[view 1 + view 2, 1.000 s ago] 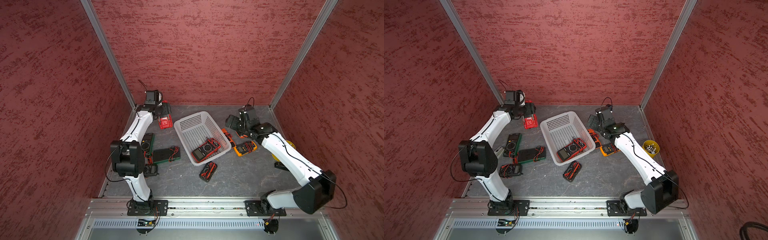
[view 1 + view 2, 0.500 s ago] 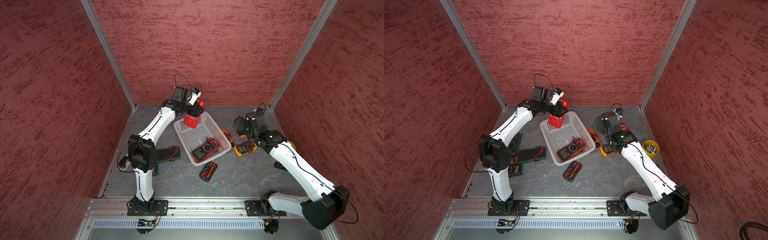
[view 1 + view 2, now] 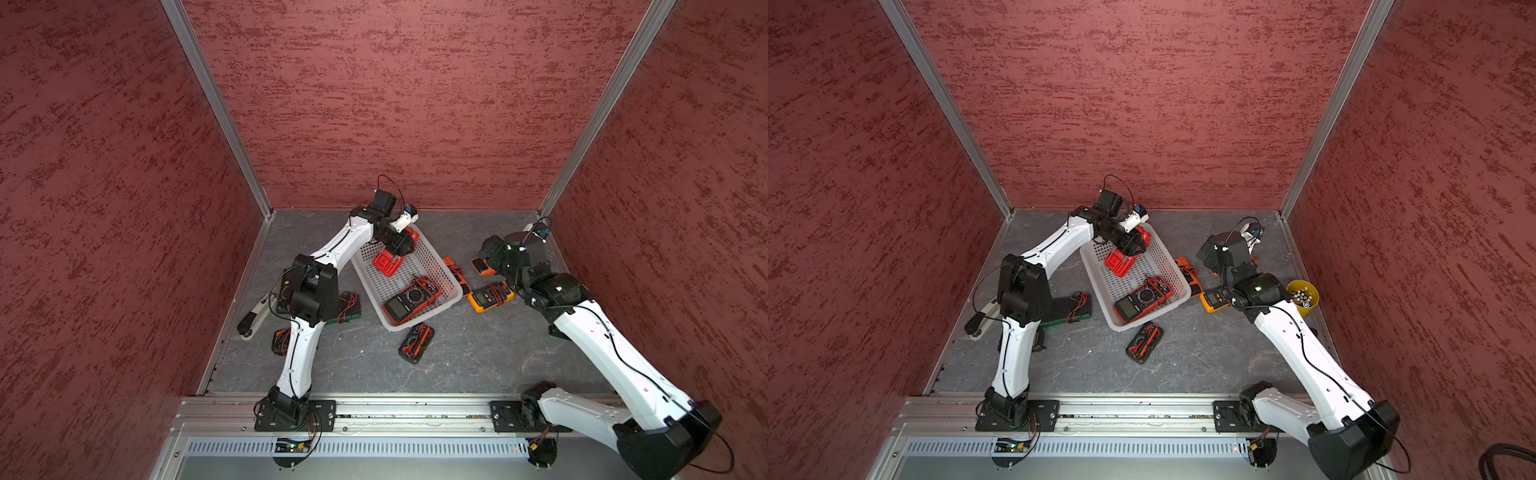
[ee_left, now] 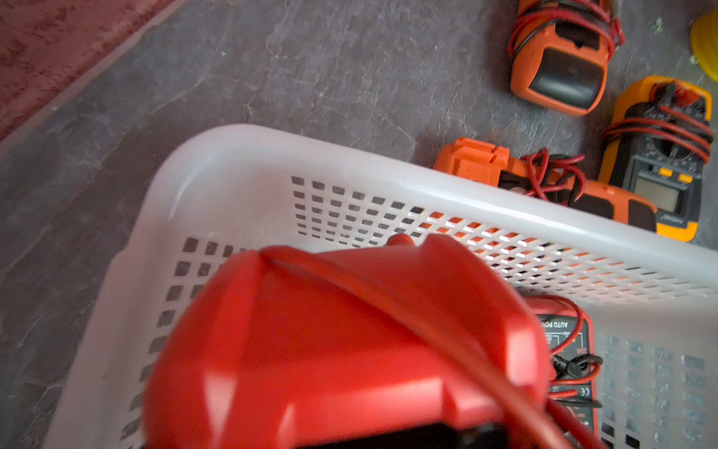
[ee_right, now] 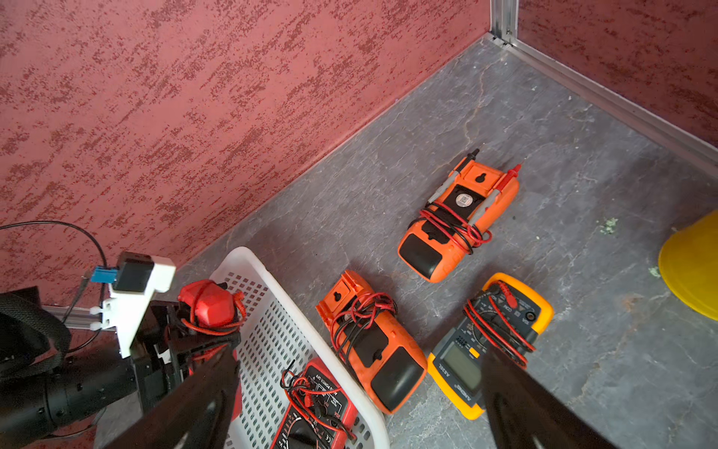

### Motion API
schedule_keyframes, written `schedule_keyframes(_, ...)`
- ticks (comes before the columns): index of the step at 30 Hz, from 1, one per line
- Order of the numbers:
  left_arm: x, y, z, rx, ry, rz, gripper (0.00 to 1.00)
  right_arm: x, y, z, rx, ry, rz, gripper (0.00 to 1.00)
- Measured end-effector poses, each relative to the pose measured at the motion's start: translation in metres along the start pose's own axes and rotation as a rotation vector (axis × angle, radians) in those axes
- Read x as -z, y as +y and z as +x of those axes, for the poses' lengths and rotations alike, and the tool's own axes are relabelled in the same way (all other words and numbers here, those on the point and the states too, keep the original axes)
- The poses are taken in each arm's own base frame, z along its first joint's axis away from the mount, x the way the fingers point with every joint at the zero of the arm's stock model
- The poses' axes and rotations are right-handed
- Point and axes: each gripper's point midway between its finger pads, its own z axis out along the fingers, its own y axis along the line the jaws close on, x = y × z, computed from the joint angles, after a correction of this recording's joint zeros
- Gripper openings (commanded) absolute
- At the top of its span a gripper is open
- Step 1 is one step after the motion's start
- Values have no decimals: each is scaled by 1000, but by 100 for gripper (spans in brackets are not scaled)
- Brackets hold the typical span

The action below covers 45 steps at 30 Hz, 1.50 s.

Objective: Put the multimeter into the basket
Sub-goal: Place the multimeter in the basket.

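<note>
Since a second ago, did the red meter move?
Yes. The red multimeter, gripped by the left gripper, went from the floor left of the basket, by the back wall, to above the basket's far end.

You're boxed in by mottled red walls (image 3: 395, 104), aluminium corner posts (image 3: 216, 108) and a grey, cracked-stone table (image 3: 478, 357).

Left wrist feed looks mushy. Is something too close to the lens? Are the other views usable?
Left wrist view: yes, the red multimeter fills the foreground, out of focus; the basket rim behind carries soft glare. Right wrist view: the orange meter beside the basket is sharp. Both top views: evenly lit, sharp.
</note>
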Motion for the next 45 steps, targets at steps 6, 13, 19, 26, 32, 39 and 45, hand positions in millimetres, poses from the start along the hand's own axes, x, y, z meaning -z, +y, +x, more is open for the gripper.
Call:
schedule_keyframes(6,-18,-16,11,-86,80,12,8,0,0,0,-5,1,0,99)
schedule_keyframes(13,-25,-22,24,-142,126,19,16,-2,0,2,-10,8,3,99)
schedule_keyframes(19,-38,-22,55,-162,219,9,23,-4,1,4,-18,17,1,99)
schedule_keyframes(26,-46,-32,70,-210,271,23,54,-8,1,10,-25,36,6,99)
schedule_keyframes(32,-51,-45,78,-222,277,78,91,-11,0,14,-26,51,7,99)
schedule_keyframes(39,-52,-55,77,-221,273,105,100,-18,1,22,-16,84,13,99)
schedule_keyframes(45,-41,-47,61,-199,233,39,100,-27,1,34,15,130,24,99)
